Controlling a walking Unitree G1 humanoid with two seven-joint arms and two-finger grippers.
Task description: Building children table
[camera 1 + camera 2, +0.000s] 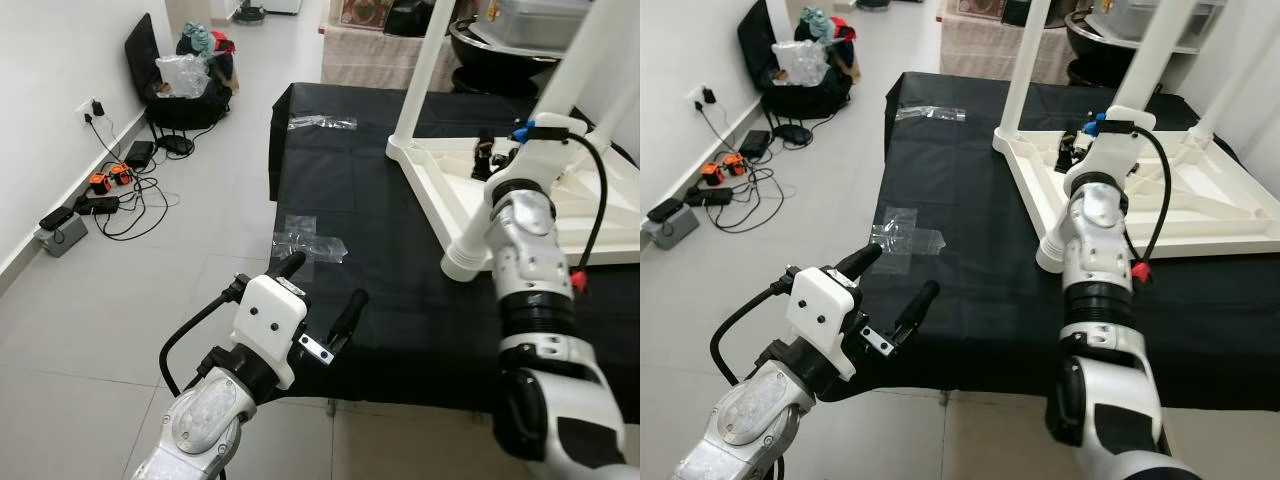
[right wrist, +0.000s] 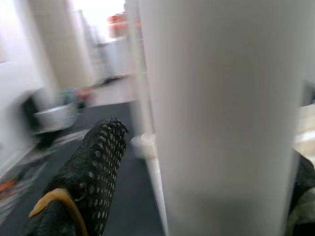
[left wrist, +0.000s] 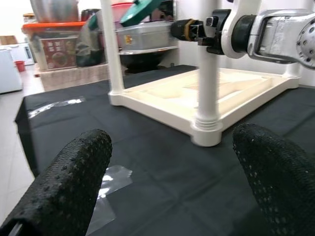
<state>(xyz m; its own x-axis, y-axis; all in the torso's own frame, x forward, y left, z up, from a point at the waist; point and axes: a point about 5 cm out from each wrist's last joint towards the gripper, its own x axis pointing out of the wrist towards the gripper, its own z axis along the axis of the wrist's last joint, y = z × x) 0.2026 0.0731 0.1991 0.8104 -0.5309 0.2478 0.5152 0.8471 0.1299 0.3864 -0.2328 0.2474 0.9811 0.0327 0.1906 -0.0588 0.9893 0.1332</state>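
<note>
Nearest to you is the left pincer [image 1: 322, 297], raised at about seven o'clock in the head view, over the near edge of the black cloth [image 1: 380, 250]. Its two black fingers [image 3: 74, 182] stand well apart with nothing between them. Just beyond it, at about eleven o'clock from the pincer, a clear plastic wrapper [image 1: 308, 240] lies flat on the cloth; a second clear wrapper [image 1: 322, 122] lies further off near the cloth's far edge.

Your right arm reaches forward at two o'clock, and the right pincer [image 1: 487, 156] sits over the underside of the upturned white children table [image 1: 575, 205]. In the right wrist view a white table leg [image 2: 216, 113] stands between its fingers [image 2: 96, 162], very close to the lens; you cannot tell from these pictures whether the fingers are pressed on it or only flank it.

The children table lies top-down on the cloth at one to three o'clock, legs pointing up. One leg socket [image 1: 468, 255] at its near corner rests on the cloth beside your right forearm.

Off at ten o'clock, on the tiled floor [image 1: 150, 290] by the wall, lie a power strip and cables [image 1: 105, 195]. A black bag [image 1: 180, 85] stuffed with things sits at eleven o'clock.
</note>
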